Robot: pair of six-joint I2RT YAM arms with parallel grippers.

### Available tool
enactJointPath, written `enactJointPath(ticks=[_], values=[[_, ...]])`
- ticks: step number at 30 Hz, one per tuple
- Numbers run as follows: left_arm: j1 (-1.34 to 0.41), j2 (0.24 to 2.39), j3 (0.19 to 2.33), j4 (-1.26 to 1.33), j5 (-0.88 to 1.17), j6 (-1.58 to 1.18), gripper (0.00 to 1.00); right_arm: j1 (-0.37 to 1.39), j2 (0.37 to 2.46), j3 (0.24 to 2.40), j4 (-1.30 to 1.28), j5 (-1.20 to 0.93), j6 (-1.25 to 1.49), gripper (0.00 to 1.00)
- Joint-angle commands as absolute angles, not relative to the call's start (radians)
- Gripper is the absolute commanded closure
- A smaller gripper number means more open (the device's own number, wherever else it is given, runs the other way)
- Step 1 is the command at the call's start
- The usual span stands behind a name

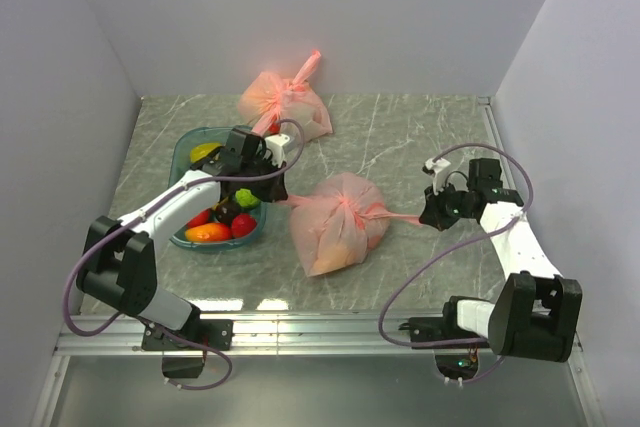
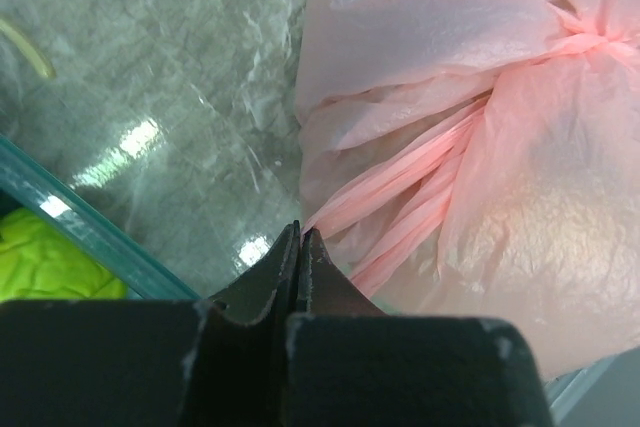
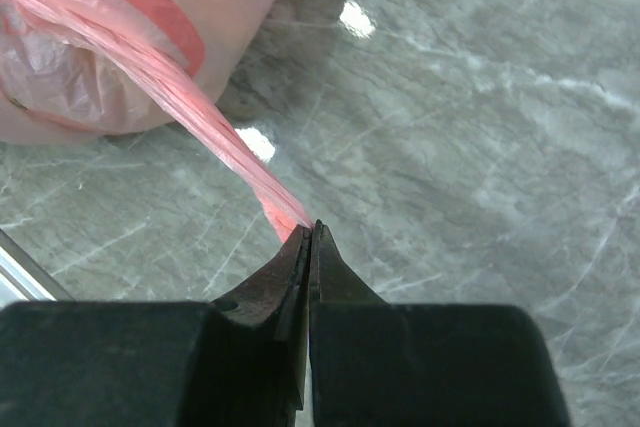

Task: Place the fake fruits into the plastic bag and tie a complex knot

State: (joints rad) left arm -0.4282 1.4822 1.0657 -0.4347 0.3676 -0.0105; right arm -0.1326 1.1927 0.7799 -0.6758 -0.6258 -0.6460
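Marble table (image 1: 420, 137), walled three sides, holds plastic bag (image 1: 340, 227) (tails (image 3: 220, 147) pinched taut).

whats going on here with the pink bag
Both arms are tying the plastic bag shut. The left gripper is shut on one twisted tail of it, the right gripper on the other, on opposite sides of the knot. More fake fruits lie in the teal bowl. A second tied bag sits behind.

Open table (image 1: 420, 137) lies behind the plastic bag (image 1: 340, 227); the bowl (image 1: 181, 152) and second bag (image 1: 285, 102) crowd the left.
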Motion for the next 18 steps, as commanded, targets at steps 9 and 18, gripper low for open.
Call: enactJointPath(ticks=[9, 18], values=[[-0.353, 1.457, 1.152, -0.583, 0.344, 0.12, 1.0, -0.227, 1.186, 0.848, -0.808, -0.431, -0.75, 1.0], [-0.459, 1.463, 1.203, -0.499, 0.493, 0.086, 1.0, -0.049, 1.198, 0.972, -0.847, -0.613, -0.666, 1.0]])
